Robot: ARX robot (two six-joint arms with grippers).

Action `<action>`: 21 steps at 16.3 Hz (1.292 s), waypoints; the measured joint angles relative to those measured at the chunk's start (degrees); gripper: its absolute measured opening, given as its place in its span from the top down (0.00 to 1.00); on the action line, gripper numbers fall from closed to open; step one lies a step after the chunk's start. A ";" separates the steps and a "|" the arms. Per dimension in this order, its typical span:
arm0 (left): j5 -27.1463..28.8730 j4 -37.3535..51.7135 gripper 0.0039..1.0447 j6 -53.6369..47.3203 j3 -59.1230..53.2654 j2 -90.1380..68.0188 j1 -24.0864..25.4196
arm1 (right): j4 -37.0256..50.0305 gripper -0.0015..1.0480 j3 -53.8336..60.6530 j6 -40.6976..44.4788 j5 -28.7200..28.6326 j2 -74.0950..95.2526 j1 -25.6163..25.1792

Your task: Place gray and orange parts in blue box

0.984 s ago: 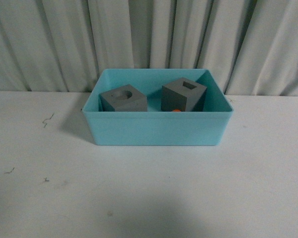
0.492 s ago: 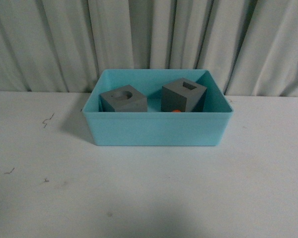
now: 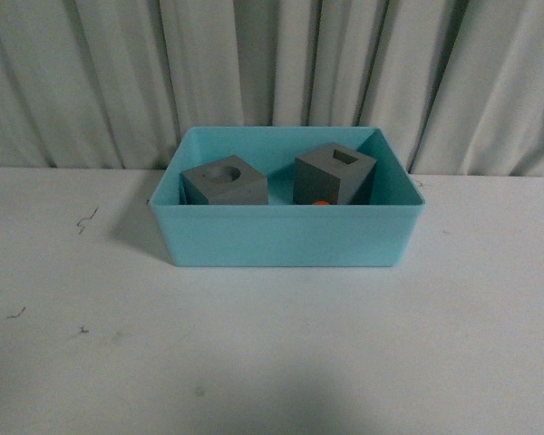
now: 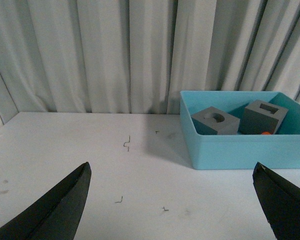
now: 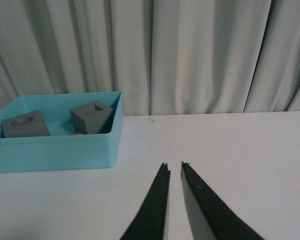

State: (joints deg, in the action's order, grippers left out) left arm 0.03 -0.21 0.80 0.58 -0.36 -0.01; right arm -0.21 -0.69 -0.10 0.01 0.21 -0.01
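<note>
Both matte gray cubes (image 3: 225,182) (image 3: 335,174) and a sliver of the orange cylinder (image 3: 320,202) already sit in the smooth turquoise box (image 3: 281,237) at 12 o'clock on the white table (image 3: 272,344), so the task looks done. The left gripper (image 4: 172,200) is spread wide and empty; the right gripper (image 5: 173,172), nearly pinched closed, grasps nothing, both well apart from the box

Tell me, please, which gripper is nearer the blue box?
Hard to say: both sit well back. The left gripper is off the blue box's left side, the right gripper off its right.
</note>
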 joint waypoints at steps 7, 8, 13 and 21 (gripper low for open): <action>0.00 0.00 0.06 0.00 0.00 0.00 0.00 | 0.00 0.24 0.00 -0.02 0.00 0.00 0.00; 0.00 0.00 0.06 0.00 0.00 0.00 0.00 | 0.00 0.04 0.00 -0.04 0.00 0.00 0.00; 0.00 0.00 0.06 0.00 0.00 0.00 0.00 | 0.00 0.06 0.00 -0.02 0.00 0.00 0.00; 0.00 0.00 0.06 0.00 0.00 0.00 0.00 | 0.00 0.06 0.00 -0.02 0.00 0.00 0.00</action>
State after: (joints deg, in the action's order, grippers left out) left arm 0.03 -0.21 0.80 0.58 -0.36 -0.01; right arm -0.21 -0.69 -0.12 0.01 0.21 -0.01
